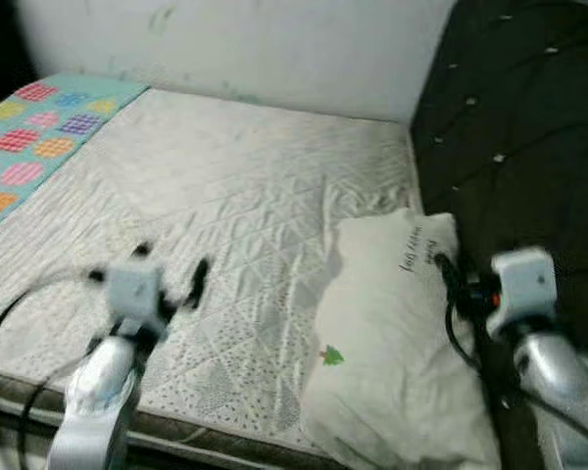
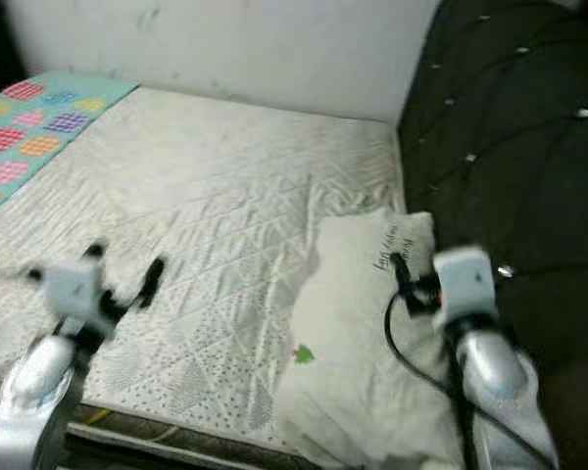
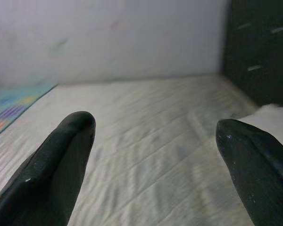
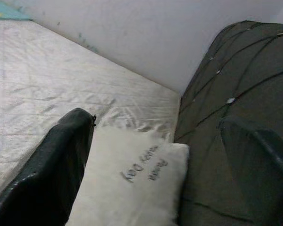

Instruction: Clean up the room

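Both grippers are wide open and hold nothing: the left gripper (image 3: pixel 153 155) above the mattress (image 1: pixel 235 196), the right gripper (image 4: pixel 165 155) above the pillow (image 1: pixel 392 343). The pillow carries small dark writing (image 4: pixel 145 170) that I cannot read.

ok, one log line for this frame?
left gripper: open over mattress | right gripper: open above pillow | nothing held

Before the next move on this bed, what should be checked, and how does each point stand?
1. Left gripper open: ok, fingers wide apart over the mattress.
2. Right gripper open: ok.
3. Pillow free of both grippers: ok, neither touches it.
4. Right gripper beside the pillow, near the dark headboard: ok.
5. Pillow lying straight: not ok, it sits askew at the mattress edge.
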Controlling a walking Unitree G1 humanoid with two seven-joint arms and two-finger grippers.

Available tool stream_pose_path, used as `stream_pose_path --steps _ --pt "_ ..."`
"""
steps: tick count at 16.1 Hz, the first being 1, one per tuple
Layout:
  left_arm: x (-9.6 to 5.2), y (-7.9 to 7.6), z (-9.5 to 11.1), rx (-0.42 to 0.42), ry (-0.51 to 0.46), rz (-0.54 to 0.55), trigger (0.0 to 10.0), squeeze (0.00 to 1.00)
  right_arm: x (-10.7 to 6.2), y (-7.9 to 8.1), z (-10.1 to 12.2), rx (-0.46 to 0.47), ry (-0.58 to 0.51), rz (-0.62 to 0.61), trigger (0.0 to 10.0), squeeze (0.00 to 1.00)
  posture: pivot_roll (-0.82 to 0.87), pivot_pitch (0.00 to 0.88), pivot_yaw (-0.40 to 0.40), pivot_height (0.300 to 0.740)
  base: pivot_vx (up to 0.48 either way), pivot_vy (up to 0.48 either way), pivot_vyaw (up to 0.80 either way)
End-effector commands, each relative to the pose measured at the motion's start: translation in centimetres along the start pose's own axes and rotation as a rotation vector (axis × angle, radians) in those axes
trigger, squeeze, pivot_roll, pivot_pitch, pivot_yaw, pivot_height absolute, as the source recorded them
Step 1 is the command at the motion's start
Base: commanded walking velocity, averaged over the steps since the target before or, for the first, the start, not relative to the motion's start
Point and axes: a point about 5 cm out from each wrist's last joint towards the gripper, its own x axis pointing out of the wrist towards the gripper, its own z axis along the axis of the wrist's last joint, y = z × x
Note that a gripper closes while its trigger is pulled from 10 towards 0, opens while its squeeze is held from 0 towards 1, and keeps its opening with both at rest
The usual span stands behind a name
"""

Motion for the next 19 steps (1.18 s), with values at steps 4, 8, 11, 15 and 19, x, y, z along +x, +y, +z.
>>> stream_pose_path --steps 4,8,11,15,19 --pt "1.6 -0.8 0.4 -0.057 -0.008 -0.015 10.0 0.0 3.0 1.6 2.5 -0.052 -0.112 -0.022 10.0 0.0 -0.05 0.0 0.101 0.74 0.0 0.0 0.0" --pt "1.4 0.3 0.2 -0.087 0.021 0.062 10.0 0.0 6.9 5.9 7.8 -0.089 -0.342 0.048 10.0 0.0 -0.04 0.014 0.122 0.74 0.0 0.0 0.0" --pt "0.3 0.4 -0.3 -0.079 0.062 0.046 10.0 0.0 8.6 8.3 7.9 -0.073 -0.367 0.09 10.0 0.0 -0.03 0.074 0.131 0.74 0.0 0.0 0.0" --pt "-2.4 -1.1 -2.4 -0.08 0.145 0.019 10.0 0.0 6.8 11.2 5.0 -0.041 -0.348 0.181 10.0 0.0 0.0 0.106 0.087 0.74 0.0 0.0 0.0" --pt "-4.9 0.1 -3.8 -0.041 0.217 0.111 10.0 0.0 3.1 11.3 -0.6 0.021 -0.186 0.142 10.0 0.0 0.04 0.075 0.026 0.74 0.0 0.0 0.0"
